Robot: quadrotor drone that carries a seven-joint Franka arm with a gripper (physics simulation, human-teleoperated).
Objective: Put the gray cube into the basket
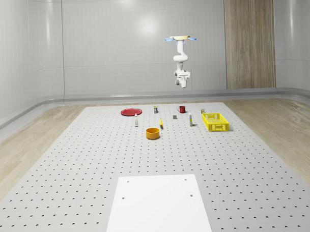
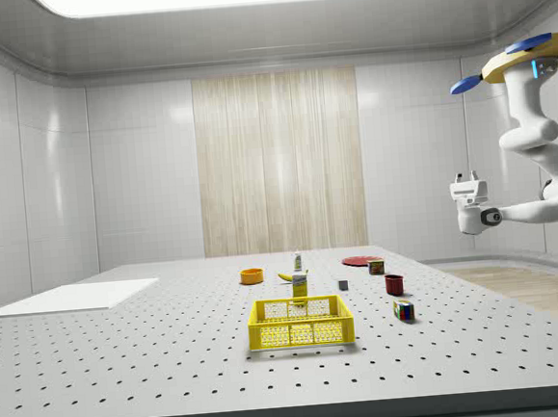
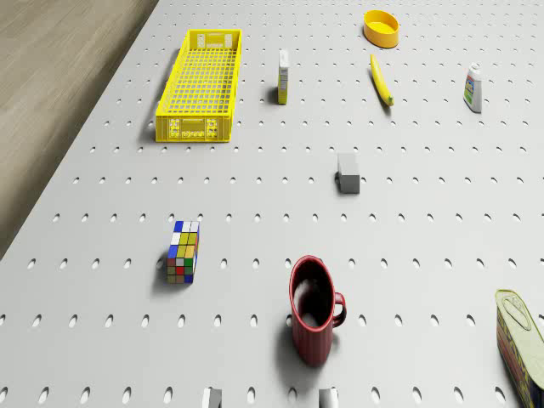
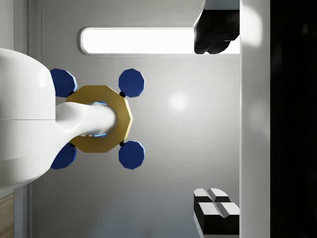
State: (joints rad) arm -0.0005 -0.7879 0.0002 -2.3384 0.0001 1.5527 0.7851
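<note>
Room: pale grey glossy walls, a wood-panelled strip on the far wall, a long ceiling light.
Counter: wide grey perforated counter (image 1: pixel 95 164) with a plain white rectangular sheet (image 1: pixel 158 207) at the near end of the whole-scene view.
Drone: gold-bodied quadrotor drone with blue rotors (image 1: pixel 181 39) hovers high above the counter's far edge, over the area behind the dark red mug (image 1: pixel 182 109); in the side view it hangs at the upper right.
Arm: white seven-joint arm (image 2: pixel 535 140) drops from the drone, bends and reaches toward the side view's left.
Claw: white two-finger claw (image 2: pixel 464 177) is held well above the counter, turned upward, nowhere near any object; the wrist view looks up at the drone's underside, with two dark fingers (image 4: pixel 215 210) set wide apart — spread and holding nothing.
Task cube: small gray cube (image 3: pixel 347 172) rests on the counter, untouched, between the mug and the thin yellow banana (image 3: pixel 382 80), well apart from the basket.
Basket: yellow plastic lattice basket (image 3: pixel 201 85) stands at the whole-scene view's right, nothing visible inside it.
Other items: multicoloured puzzle cube (image 3: pixel 183 252) near the mug; small upright carton (image 3: pixel 283 75) just beside the basket; orange round bowl (image 1: pixel 152 133); flat red plate (image 1: pixel 130 112); small white bottle (image 3: pixel 473 87); olive-labelled tin (image 3: pixel 523 340).
</note>
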